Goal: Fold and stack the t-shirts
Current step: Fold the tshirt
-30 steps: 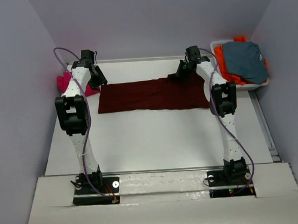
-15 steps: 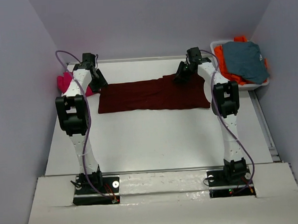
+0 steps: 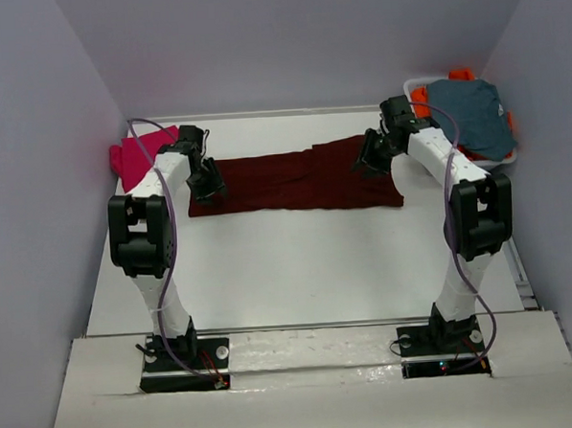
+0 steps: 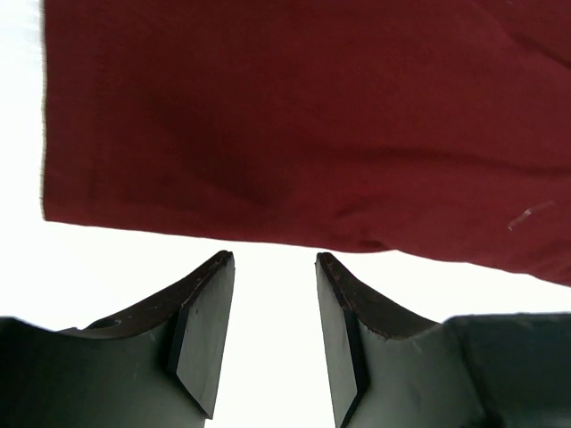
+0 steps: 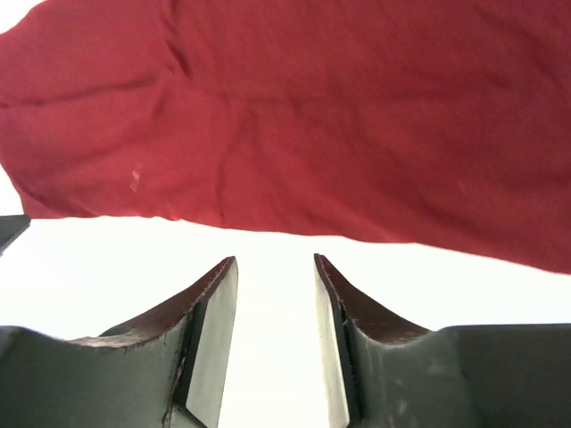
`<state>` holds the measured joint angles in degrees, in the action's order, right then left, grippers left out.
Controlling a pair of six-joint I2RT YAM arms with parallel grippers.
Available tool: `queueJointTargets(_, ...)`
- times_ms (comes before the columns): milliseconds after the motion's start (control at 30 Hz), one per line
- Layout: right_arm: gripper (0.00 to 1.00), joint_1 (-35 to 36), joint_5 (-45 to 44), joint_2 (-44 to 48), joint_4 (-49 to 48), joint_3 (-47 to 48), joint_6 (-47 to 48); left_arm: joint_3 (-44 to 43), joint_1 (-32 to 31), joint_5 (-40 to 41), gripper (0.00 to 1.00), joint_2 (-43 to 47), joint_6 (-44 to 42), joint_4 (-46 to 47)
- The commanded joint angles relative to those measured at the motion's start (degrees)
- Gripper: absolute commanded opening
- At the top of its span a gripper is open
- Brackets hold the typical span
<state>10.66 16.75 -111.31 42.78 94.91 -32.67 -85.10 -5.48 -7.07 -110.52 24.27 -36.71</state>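
The dark maroon t-shirt (image 3: 294, 180) lies as a long folded strip across the far half of the table. My left gripper (image 3: 208, 184) hovers at the strip's left end, open, with nothing between its fingers. In the left wrist view the maroon cloth (image 4: 294, 125) lies just beyond the left gripper (image 4: 275, 259). My right gripper (image 3: 371, 160) stands open over the strip's right part. The right wrist view shows the cloth (image 5: 312, 116) ahead of the empty right gripper (image 5: 275, 260). A magenta-pink t-shirt (image 3: 134, 155) lies bunched at the far left.
A white basket (image 3: 412, 86) at the far right holds a grey-blue garment (image 3: 468, 116) on top of orange ones (image 3: 435, 134). Grey walls close in the table on the left, the back and the right. Bare white table lies in front of the strip.
My right gripper has opened, let go of the maroon t-shirt's far edge and shifted right and nearer. My left gripper has swung from beside the pink t-shirt to the strip's left end.
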Motion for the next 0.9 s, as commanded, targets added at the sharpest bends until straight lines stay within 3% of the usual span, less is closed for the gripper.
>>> queueJointTargets(0, 0.46, 0.5, -4.9, 2.8, 6.2, -4.4, 1.0, 2.3, -0.5, -1.0, 0.53, 3.8, -0.5, 1.5)
queueJointTargets(233, 0.61, 0.5, -6.7, 2.0, 4.4, -9.2, 0.6, 0.7, -0.5, -3.5, 0.53, 2.2, -1.2, 2.7)
queueJointTargets(433, 0.73, -0.5, -12.4, -0.6, 6.6, -6.1, -1.0, -1.6, -0.5, -5.3, 0.53, 0.7, -0.9, 2.5)
queueJointTargets(867, 0.82, -4.4, -28.1, 4.3, 10.2, -8.1, -3.0, -2.3, -0.5, -5.1, 0.53, -0.5, -1.4, 2.4)
